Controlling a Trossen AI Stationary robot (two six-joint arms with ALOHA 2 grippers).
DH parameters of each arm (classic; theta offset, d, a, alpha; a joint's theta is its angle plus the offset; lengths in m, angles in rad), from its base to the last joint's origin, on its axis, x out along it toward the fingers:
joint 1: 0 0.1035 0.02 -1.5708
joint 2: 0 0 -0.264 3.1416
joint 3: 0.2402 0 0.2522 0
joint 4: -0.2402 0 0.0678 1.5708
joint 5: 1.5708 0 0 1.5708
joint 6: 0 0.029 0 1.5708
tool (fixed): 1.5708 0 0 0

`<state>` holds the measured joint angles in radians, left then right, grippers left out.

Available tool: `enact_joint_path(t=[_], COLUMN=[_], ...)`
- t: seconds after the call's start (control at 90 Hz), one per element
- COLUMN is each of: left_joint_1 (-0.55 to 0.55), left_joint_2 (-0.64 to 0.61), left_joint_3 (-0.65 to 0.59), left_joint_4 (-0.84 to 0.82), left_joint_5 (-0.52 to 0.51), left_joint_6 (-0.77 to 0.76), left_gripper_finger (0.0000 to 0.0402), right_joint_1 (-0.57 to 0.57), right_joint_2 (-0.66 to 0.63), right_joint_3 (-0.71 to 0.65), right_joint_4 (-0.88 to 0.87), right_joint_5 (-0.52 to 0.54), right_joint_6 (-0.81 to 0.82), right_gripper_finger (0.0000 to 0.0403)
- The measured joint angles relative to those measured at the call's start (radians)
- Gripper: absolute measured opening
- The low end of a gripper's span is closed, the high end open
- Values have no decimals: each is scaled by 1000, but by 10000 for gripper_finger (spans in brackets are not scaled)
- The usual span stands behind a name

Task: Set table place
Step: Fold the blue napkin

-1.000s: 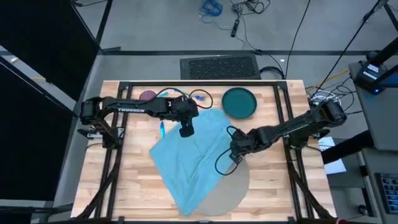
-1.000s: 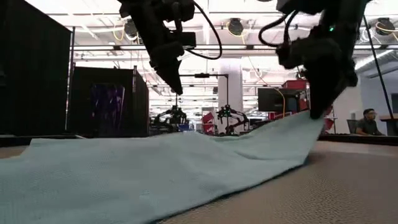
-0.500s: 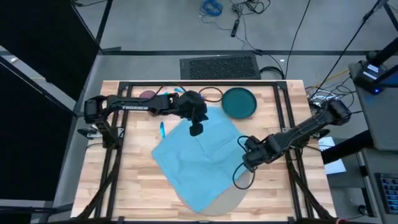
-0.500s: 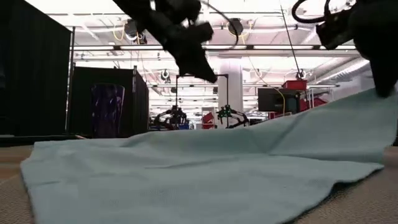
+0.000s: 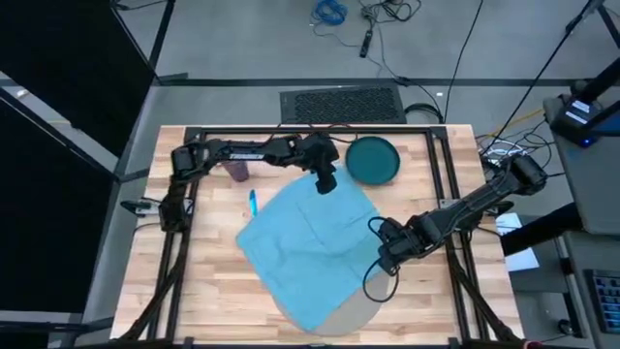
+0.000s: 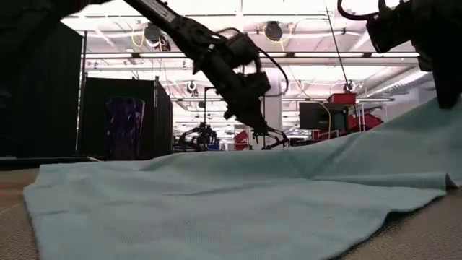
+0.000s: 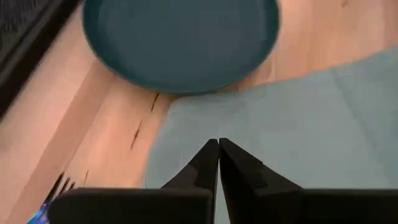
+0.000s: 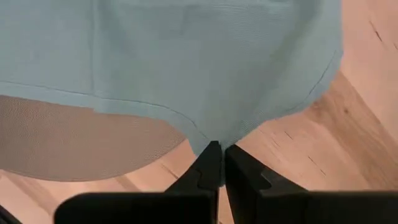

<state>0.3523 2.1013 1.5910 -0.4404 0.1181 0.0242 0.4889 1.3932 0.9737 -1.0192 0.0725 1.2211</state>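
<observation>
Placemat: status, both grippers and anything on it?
Right gripper shut on cloth corner. Left gripper shut, empty, over cloth's far edge near teal plate. Grey placemat mostly covered by the cloth; only its near edge shows.

A robotics laboratory is shown: a framed bench (image 5: 213,291) stands on a grey floor strewn with cables (image 5: 373,19), and further robot arms (image 6: 203,135), black partitions (image 6: 123,115) and ceiling lights (image 6: 273,30) are seen in the hall behind.

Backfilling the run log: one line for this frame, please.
left claw: shut, above cloth corner by plate | right claw: shut on cloth edge | cloth covers most of placemat
</observation>
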Motion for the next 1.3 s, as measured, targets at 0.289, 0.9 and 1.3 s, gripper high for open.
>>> enact_joint_path(t=[0.289, 0.9, 1.3], left_joint_1=[-29, 40, 31], left_joint_2=[108, 114, 121], left_joint_3=[133, 133, 132], left_joint_4=[-218, -137, -135], left_joint_5=[-14, -14, -17], left_joint_6=[8, -35, -21], left_gripper_finger=[71, 125, 125], right_joint_1=[0, 4, 4], right_joint_2=[0, 0, 0], right_joint_3=[0, 0, 0], right_joint_4=[1, 4, 49], right_joint_5=[-18, -27, -53], right_joint_6=[-26, -33, -29], right_gripper_finger=[0, 0, 0])
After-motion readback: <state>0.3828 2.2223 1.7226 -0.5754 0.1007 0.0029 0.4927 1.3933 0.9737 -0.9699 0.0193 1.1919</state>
